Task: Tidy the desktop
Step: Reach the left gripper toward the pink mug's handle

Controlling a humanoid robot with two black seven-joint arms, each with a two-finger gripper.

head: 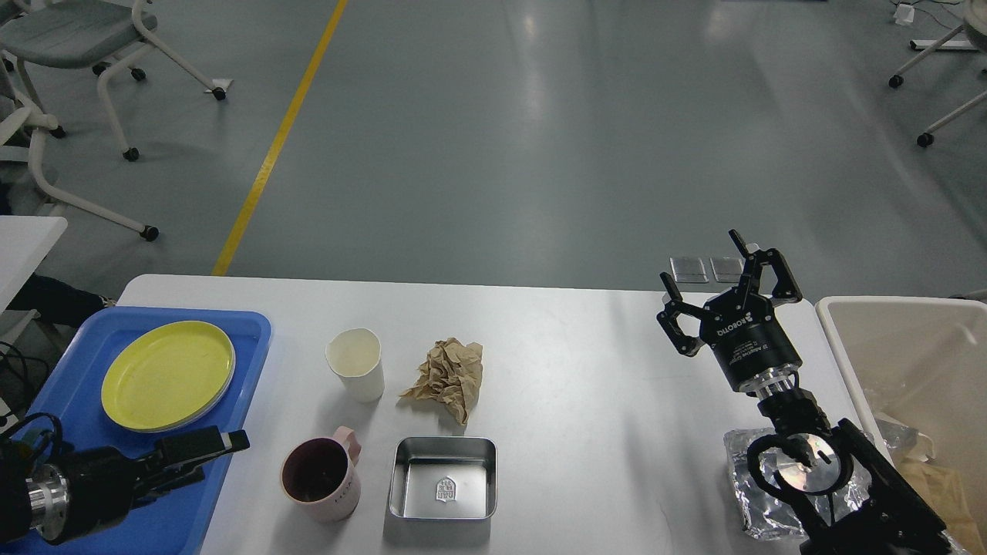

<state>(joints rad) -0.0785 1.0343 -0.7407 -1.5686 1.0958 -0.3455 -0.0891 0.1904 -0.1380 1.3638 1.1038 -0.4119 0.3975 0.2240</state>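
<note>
The white desktop [586, 401] carries a white paper cup [355, 362], a crumpled brown paper [449, 378], a pink mug [322, 474] and an empty metal tin [443, 478]. My left gripper [202, 459] lies low over the front of the blue tray [245, 339], pointing right toward the pink mug. Its fingers stand wide apart and hold nothing. My right gripper [702, 266] is open and empty, raised over the table's far right edge. Crumpled foil [749, 493] lies under my right arm.
A yellow plate [168, 375] sits on the blue tray. A beige bin [910, 347] with some paper in it stands right of the table. Chairs stand on the floor at the far left and far right.
</note>
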